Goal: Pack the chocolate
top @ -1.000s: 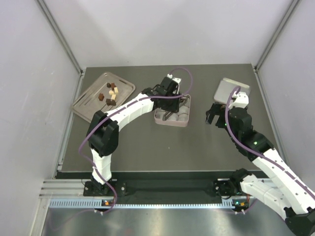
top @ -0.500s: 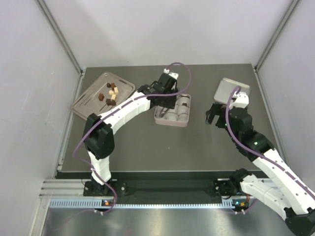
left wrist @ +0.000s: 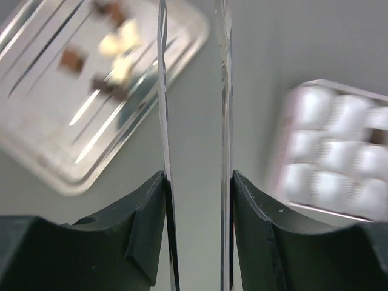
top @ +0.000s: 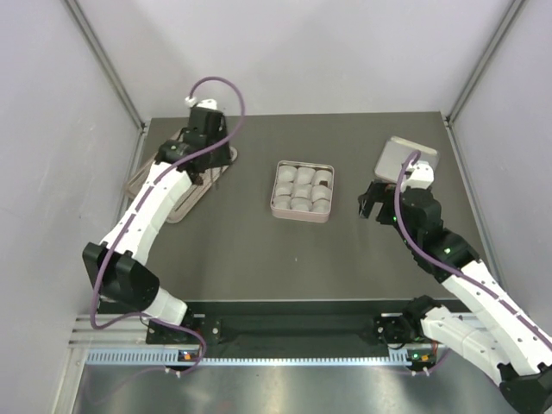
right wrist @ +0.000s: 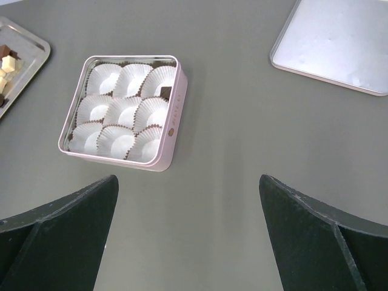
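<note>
I see my left gripper (left wrist: 191, 24) with blades slightly apart and empty beside the tray (left wrist: 48, 139) at upper left, where most chocolate (left wrist: 115, 47) lies, one dark piece (right wrist: 165, 92) in the tin (right wrist: 168, 130) mid-frame, my right gripper (right wrist: 188, 182) spread wide.

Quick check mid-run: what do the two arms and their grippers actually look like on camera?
Both the left arm and the right arm have white links with black joints, and a purple cable runs along each. The left gripper has black mounts carrying two thin, blade-like metal fingers. The right gripper has broad, black, wedge-shaped fingers.
</note>
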`<state>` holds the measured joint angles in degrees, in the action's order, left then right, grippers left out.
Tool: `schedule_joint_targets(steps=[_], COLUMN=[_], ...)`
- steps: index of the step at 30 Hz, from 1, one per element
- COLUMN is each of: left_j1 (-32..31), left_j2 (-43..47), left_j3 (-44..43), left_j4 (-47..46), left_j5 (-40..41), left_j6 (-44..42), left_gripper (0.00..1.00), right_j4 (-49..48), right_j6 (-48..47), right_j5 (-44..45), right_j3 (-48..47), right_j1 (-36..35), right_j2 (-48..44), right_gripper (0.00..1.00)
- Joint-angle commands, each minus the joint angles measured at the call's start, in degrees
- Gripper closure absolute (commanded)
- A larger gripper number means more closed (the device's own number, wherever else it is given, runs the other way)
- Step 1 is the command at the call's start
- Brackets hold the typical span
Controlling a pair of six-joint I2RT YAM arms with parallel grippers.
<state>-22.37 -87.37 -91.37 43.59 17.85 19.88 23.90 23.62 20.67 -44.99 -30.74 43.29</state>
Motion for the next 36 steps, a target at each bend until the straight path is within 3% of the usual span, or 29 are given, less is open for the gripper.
schedule_joint_targets(steps=[1, 8, 14, 24, 36], left_j1=[4.87, 9.45, 12.7, 16.13, 16.57], left_j2=[2.03, 1.42, -0.25, -6.49, -10.01], left_j3=[6.54, 17.26, 20.71, 20.97, 17.99], left_j4=[1.59, -2.1, -5.53, -10.55, -9.14], left_j5=[-2.38, -2.73, -4.04, -9.58, -8.88], left_j6=[3.32, 4.47, 4.64, 5.17, 6.05], left_gripper=[0.5, 0.51, 0.49, 0.48, 0.48], right_j4=[-2.81, -3.6, -3.51, -3.6, -3.95], right_j6=[-0.15, -0.15, -0.76, -1.12, -1.91], right_j5=[-0.63, -1.51, -1.24, -0.63, 0.25], right_j3=[-0.45, -0.1, -0.1, 0.17, 0.43], right_j1=[-0.99, -0.99, -0.99, -0.99, -0.99], right_j2=[0.13, 0.75, 0.57, 0.83, 1.18], right_gripper=[0.0, 0.0, 0.0, 0.0, 0.0])
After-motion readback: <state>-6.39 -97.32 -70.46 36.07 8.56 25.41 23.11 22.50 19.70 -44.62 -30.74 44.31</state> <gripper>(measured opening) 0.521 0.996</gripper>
